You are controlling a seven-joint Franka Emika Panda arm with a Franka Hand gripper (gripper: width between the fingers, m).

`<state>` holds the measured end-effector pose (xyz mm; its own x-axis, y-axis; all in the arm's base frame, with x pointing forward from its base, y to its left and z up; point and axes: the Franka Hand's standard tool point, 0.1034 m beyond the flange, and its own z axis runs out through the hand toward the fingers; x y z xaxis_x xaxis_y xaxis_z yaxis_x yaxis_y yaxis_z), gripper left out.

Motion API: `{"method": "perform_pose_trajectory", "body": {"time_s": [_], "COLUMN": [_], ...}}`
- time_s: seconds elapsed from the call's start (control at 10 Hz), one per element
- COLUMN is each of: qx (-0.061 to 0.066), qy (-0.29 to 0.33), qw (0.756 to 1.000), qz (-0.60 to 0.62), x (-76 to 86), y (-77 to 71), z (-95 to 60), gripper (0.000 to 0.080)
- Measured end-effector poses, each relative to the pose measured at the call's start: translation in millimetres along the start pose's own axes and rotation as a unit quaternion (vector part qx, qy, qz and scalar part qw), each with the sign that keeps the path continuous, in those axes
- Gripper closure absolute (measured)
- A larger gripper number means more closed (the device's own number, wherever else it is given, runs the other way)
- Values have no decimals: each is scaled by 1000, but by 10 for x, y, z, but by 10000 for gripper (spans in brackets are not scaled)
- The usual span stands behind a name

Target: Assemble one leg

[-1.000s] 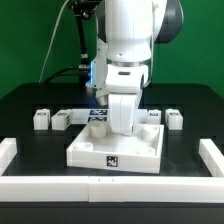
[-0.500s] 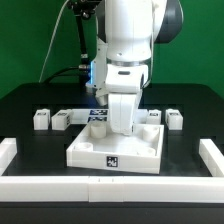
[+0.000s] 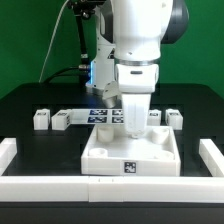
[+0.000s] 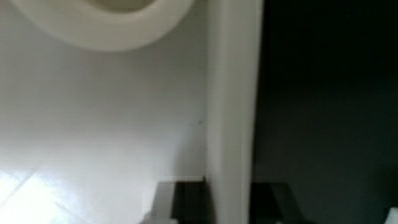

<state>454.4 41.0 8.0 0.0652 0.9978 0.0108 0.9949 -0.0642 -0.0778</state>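
Several small white legs with marker tags stand in a row at the back: two at the exterior view's left [image 3: 41, 119] [image 3: 62, 120] and two at its right [image 3: 154, 116] [image 3: 174, 118]. None is held. My gripper [image 3: 135, 128] reaches down onto the far side of the large flat white square panel [image 3: 130, 158]. In the wrist view my gripper [image 4: 235, 205] is shut on the panel's raised rim wall [image 4: 231, 100], with a dark finger [image 4: 187, 205] on each side of it. A round corner socket [image 4: 125, 20] shows on the panel's inner face.
The marker board [image 3: 103, 112] lies behind the panel, partly hidden by the arm. Low white barrier walls run along the exterior view's left [image 3: 8, 150], front [image 3: 60, 185] and right [image 3: 212, 152]. The table is black.
The arm and the panel it grips have slid toward the exterior view's right. The legs have not moved.
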Motion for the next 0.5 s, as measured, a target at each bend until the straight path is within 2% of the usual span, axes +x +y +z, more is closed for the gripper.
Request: {"method": "perform_pose_trajectory", "body": {"time_s": [0.1,0.2,0.5], "qx": [2,-1,-1], "qy": [-5,-4,-4], "qw": [1000,1000,1000], "qz": [-21,-21,-19], "x": [89,104,87], "y": [63,82,80], "z": [-1,-1,2], "gripper": [730,730,730]}}
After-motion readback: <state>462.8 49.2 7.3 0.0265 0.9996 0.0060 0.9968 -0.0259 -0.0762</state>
